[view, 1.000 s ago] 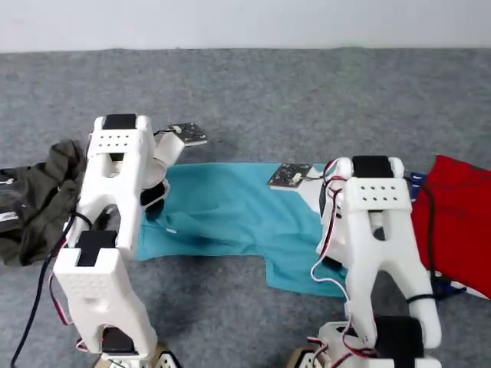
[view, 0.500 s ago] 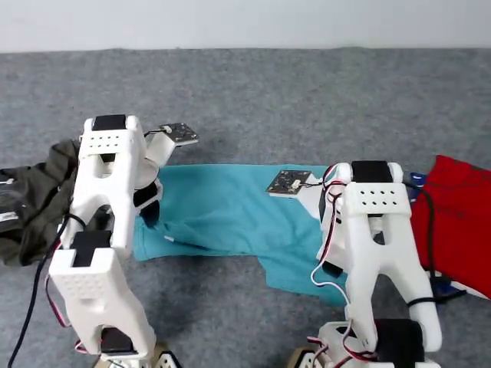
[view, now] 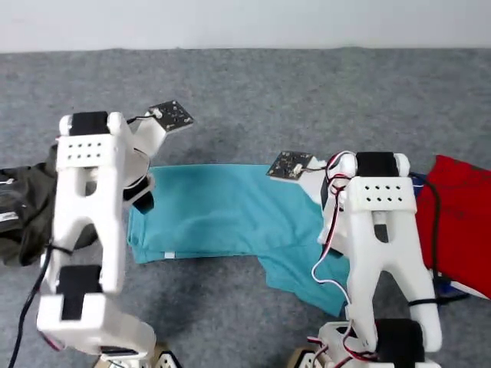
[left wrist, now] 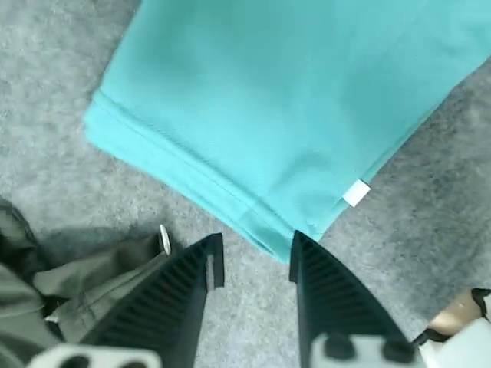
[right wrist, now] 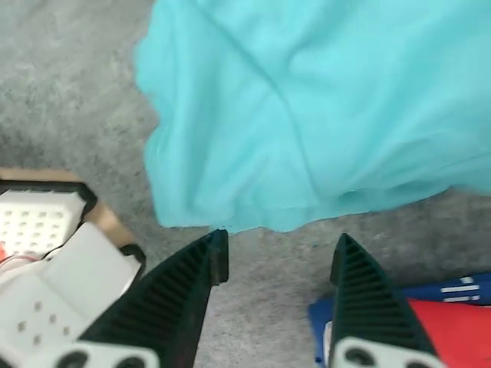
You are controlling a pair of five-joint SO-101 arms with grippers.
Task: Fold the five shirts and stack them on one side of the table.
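Teal shirt (view: 222, 211), part-folded, on the table (view: 253, 92) between both arms; advice: pinch both edges level before folding.
High view: lies flat, one flap trailing; olive shirt (view: 31, 207) and red shirt (view: 460, 222) flank it. Left wrist view: left gripper (left wrist: 257, 257) spread, empty, over doubled hem. Right wrist view: right gripper (right wrist: 280, 257) spread, empty, above rumpled edge.

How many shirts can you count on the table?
4. A teal shirt lies spread mid-table, an olive shirt bunched at the left edge, a red shirt at the right edge, a blue shirt peeking from beneath it. Others may be hidden.
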